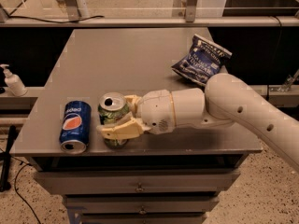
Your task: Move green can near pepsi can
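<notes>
Green can (112, 104) upright, in opening pincer (113, 116) (finger (119, 129) hides label), beside pepsi can (74, 126).

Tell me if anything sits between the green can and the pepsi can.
Nothing visible does. The gripper is opening around the upright green can at the front edge of the table; the pepsi can lies on its side beside it, only a narrow strip of table between. The chip bag sits far back.
</notes>
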